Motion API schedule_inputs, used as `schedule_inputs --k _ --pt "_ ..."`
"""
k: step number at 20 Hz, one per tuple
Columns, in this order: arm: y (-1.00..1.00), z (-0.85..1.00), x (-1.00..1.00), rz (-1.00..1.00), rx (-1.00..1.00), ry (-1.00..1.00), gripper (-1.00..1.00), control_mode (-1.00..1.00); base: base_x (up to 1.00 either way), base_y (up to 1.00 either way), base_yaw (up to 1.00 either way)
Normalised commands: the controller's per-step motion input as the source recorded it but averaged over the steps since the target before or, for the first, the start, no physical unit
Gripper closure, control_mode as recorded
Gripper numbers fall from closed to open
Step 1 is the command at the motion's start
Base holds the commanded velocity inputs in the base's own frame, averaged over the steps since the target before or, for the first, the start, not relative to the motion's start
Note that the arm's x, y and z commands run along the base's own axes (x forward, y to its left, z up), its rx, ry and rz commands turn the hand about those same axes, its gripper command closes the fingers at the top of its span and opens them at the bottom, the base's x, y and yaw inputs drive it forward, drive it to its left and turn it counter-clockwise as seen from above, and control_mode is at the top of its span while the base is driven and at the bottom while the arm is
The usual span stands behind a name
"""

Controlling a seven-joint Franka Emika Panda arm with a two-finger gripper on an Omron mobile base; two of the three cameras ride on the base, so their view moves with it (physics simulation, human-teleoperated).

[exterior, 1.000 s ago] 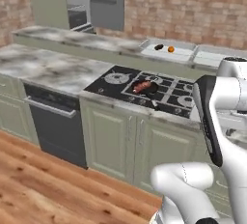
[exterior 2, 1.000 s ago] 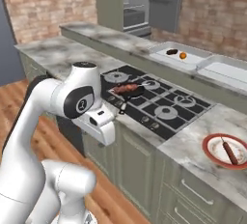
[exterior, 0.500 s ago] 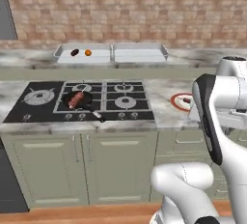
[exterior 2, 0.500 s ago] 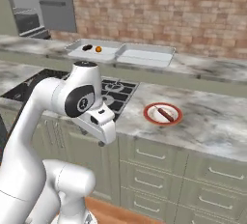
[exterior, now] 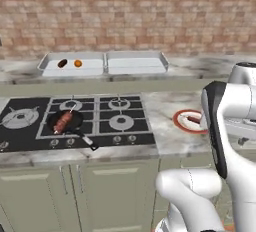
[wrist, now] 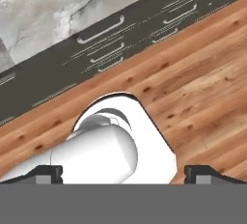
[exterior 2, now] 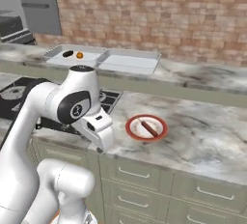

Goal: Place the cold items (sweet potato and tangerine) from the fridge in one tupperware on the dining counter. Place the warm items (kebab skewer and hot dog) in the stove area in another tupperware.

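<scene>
— What's in the two tupperwares on the dining counter (exterior: 200, 68)?
— The left tupperware (exterior: 72, 64) holds the sweet potato (exterior: 62, 63) and the tangerine (exterior: 78, 63), side by side but apart. The right tupperware (exterior: 136, 62), just beside it, is bare.
— The warm items?
— The kebab skewer (exterior: 63, 121) lies in a black pan (exterior: 67, 123) on the stove (exterior: 75, 121). The hot dog (exterior 2: 148, 128) lies on an orange-rimmed plate (exterior 2: 146, 128) right of it.
— The gripper (wrist: 123, 172)?
— Fingers wide apart, holding nothing, pointing down at the wooden floor (wrist: 193, 92).
</scene>
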Motion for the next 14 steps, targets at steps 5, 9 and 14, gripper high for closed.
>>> schedule_inputs --k 5,9,14 --pt "0.00 0.00 0.00 0.00 0.00 0.00 -1.00 1.00 -0.19 -0.26 0.32" --pt "0.00 0.00 0.00 0.00 0.00 0.00 -1.00 1.00 -0.61 -0.49 -0.02" --pt "0.00 0.00 0.00 0.00 0.00 0.00 -1.00 1.00 -0.15 -0.54 -0.12"
